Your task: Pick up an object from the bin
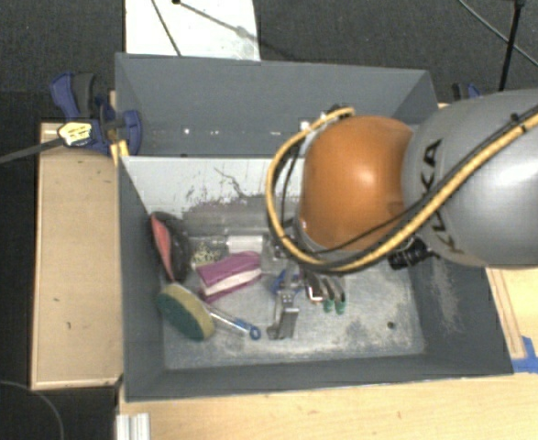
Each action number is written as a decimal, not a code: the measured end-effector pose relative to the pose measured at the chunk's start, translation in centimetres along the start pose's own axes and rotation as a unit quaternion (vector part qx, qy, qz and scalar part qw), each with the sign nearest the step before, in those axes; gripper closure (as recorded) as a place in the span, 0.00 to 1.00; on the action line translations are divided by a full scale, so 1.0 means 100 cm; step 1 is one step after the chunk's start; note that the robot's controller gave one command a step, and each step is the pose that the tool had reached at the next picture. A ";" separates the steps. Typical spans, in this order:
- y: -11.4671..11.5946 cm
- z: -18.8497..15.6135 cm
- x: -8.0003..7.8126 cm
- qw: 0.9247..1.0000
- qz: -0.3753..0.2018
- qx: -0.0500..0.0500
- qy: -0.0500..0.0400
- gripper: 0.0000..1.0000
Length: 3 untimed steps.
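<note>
- Purple and pink block (227,273), near the gripper, lies left of centre on the floor of the grey metal bin (378,333). Its long axis runs roughly left to right and tilts slightly up towards the right.
- Robot arm (488,191) reaches in from the right. Its rounded orange cover (356,181) hangs over the middle of the bin and hides part of the floor beneath it.
- Gripper (285,319) points down below the cover, low over the floor towards the front wall. Whether it is open or closed cannot be told, and nothing is seen held in it.
- From the gripper, the block lies just to the left and a little towards the back wall, so any move onto it would go leftward, with the block's right end closest.
- Red oval thing (166,246) leans near the left wall, behind the block.
- Green and yellow round pad (186,312) sits at front left. Its thin handle ends in a blue tip (251,330) just left of the gripper.
- Small green bits (334,305) lie just right of the gripper.
- Bare floor opens to the right and front, giving free room there. The left side is crowded, with the walls close by.
</note>
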<state>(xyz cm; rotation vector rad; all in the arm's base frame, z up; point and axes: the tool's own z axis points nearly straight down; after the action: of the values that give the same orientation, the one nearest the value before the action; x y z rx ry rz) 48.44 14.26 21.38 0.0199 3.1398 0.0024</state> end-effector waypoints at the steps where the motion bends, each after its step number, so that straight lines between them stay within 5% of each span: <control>1: -0.009 0.089 -0.061 0.999 -0.044 0.001 0.001 0.00; 2: -0.046 0.143 -0.096 1.000 0.008 -0.001 -0.002 0.00; 3: 0.010 0.142 -0.091 1.000 0.013 -0.001 -0.001 0.00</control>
<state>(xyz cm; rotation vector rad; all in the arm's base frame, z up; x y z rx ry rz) 57.54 15.17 7.19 0.0591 3.1366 0.0050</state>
